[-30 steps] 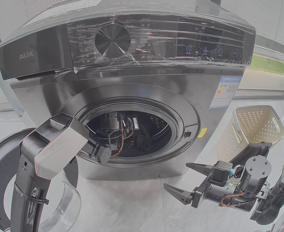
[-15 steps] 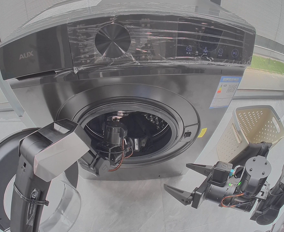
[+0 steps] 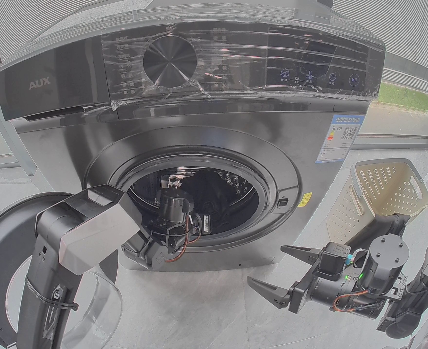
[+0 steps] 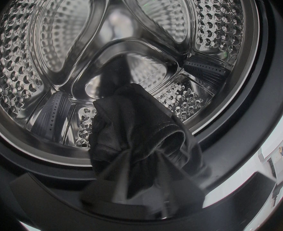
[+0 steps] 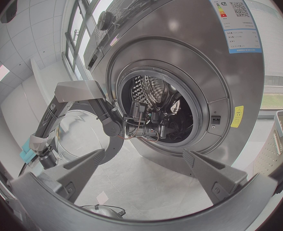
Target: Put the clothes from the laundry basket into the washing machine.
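The washing machine (image 3: 253,136) stands with its round door (image 3: 10,253) swung open to the left. My left arm reaches into the drum mouth, its wrist (image 3: 173,208) at the lower left of the opening. My left gripper (image 4: 143,159) is closing on a bunched dark garment (image 4: 135,122), which hangs just inside the drum's front lip (image 4: 35,151). Out in front of the machine, low and to the right, my right gripper (image 3: 265,266) stands open with nothing in it. The beige laundry basket (image 3: 393,185) stands upright at the machine's right side.
Grey tiled floor (image 3: 199,306) lies free between the machine and my right gripper. The clear door bowl (image 3: 88,311) sits beside my left arm. Glass walls stand behind and to the right of the machine.
My left arm has drawn back and lower, from deep in the drum to its front lower edge. The right arm and the basket have not moved.
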You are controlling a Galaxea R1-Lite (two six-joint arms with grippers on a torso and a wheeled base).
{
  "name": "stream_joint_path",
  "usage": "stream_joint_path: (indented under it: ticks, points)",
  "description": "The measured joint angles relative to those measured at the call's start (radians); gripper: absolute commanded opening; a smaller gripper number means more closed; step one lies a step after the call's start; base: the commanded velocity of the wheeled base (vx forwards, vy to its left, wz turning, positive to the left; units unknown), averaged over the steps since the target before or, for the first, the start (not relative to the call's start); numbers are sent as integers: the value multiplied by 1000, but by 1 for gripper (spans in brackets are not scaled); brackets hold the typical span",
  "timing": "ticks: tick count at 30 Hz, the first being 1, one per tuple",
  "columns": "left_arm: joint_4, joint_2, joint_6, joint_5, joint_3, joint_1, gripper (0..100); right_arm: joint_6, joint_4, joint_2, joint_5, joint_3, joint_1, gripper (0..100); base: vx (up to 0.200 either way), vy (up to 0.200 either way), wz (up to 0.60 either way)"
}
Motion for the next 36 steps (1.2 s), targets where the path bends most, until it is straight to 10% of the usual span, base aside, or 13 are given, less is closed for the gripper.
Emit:
stream_joint_path:
  ticks: [24,25,36]
  points:
    - [-47,34,-36,73,-259,64,0,0,0,1,0,-1,2,100,0,0,0]
    - [-41,35,-37,73,-259,65,100,0,0,1,0,-1,2,100,0,0,0]
    - [-48,24,-68,73,-209,44,100,0,0,1,0,2,3,100,0,0,0]
